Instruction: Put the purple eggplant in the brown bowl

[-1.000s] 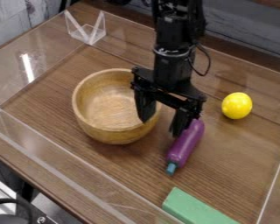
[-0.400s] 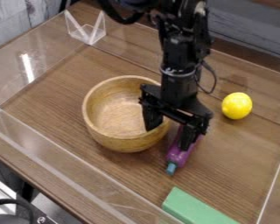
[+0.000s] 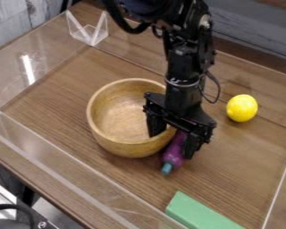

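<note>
My black gripper [image 3: 174, 141] is down over the purple toy eggplant [image 3: 173, 153] and the right rim of the brown wooden bowl [image 3: 128, 118]. The gripper covers the eggplant's upper part; I cannot tell how far its fingers are open or whether they grip. The teal-tipped end points toward a green block [image 3: 202, 213]. A yellow lemon [image 3: 241, 108] lies apart.

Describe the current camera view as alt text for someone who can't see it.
A black robot claw reaches down over a purple eggplant beside a large brown bowl on a wooden table. A yellow lemon and green block lie to the right.
</note>
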`<state>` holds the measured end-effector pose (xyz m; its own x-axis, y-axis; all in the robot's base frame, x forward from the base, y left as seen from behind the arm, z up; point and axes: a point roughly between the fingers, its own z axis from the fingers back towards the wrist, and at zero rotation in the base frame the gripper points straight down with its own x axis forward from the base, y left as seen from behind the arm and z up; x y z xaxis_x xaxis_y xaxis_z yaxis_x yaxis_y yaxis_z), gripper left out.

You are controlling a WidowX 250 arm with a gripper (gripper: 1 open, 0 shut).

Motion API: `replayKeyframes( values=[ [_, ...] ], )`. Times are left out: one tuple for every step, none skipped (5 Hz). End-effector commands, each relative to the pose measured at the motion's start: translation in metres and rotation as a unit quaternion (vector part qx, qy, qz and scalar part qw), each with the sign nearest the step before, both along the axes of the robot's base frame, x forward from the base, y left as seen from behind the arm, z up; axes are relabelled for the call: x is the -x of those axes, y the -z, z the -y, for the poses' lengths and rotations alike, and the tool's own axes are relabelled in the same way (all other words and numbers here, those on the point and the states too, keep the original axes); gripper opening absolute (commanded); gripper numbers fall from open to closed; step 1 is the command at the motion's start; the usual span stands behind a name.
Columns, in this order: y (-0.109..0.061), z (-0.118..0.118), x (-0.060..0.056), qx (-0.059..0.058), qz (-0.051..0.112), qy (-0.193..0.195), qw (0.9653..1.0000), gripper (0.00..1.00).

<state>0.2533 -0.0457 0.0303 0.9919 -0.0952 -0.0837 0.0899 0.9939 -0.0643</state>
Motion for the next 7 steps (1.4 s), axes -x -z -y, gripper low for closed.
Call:
replayKeyframes(
  values=[
    [0.0, 0.004, -0.007, 0.005, 0.014, 0.004, 0.9999, 1.0],
    [0.004, 0.005, -0.009, 0.005, 0.013, 0.004, 0.9999, 1.0],
    [0.009, 0.005, -0.011, 0.006, 0.012, 0.003, 0.9999, 1.0],
    [0.013, 0.006, -0.012, 0.008, 0.011, 0.002, 0.9999, 1.0],
    [0.017, 0.006, -0.012, 0.009, 0.008, 0.002, 0.9999, 1.0],
    [0.02, 0.007, -0.011, 0.011, 0.004, 0.002, 0.9999, 1.0],
    [0.022, 0.008, -0.011, 0.012, 0.0, 0.001, 0.9999, 1.0]
  ],
)
